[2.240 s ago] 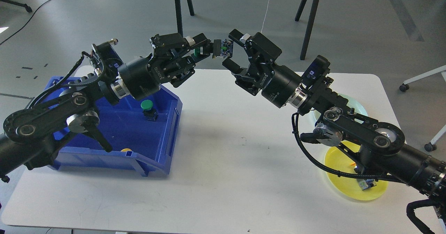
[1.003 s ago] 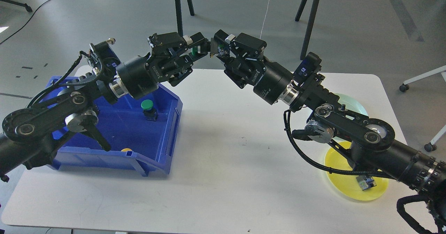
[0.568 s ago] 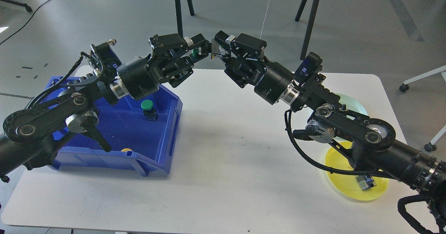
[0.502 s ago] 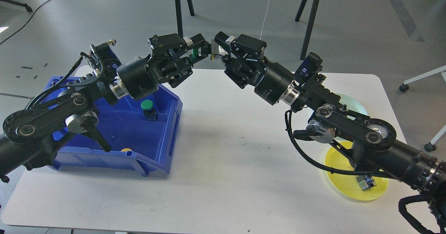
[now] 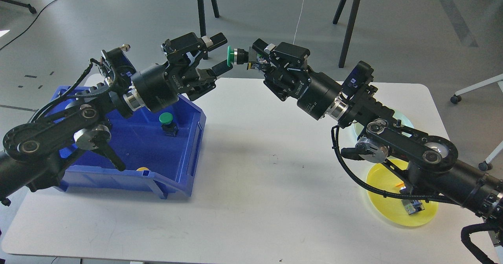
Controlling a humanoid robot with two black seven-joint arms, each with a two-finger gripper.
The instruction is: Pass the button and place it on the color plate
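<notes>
Our right gripper (image 5: pixel 255 59) is pinching the green button (image 5: pixel 234 55) by its black body, cap pointing at our left gripper (image 5: pixel 218 54). Left fingers (image 5: pixel 217 40) are spread and look just clear of the cap, though contact is hard to call from this angle. All of this is in the air over the white table (image 5: pixel 251 185). A second green button (image 5: pixel 166 120) sits in the blue bin (image 5: pixel 184 165). A yellow plate (image 5: pixel 387 203) lies under our right arm, a pale teal plate (image 5: pixel 402 118) behind it.
</notes>
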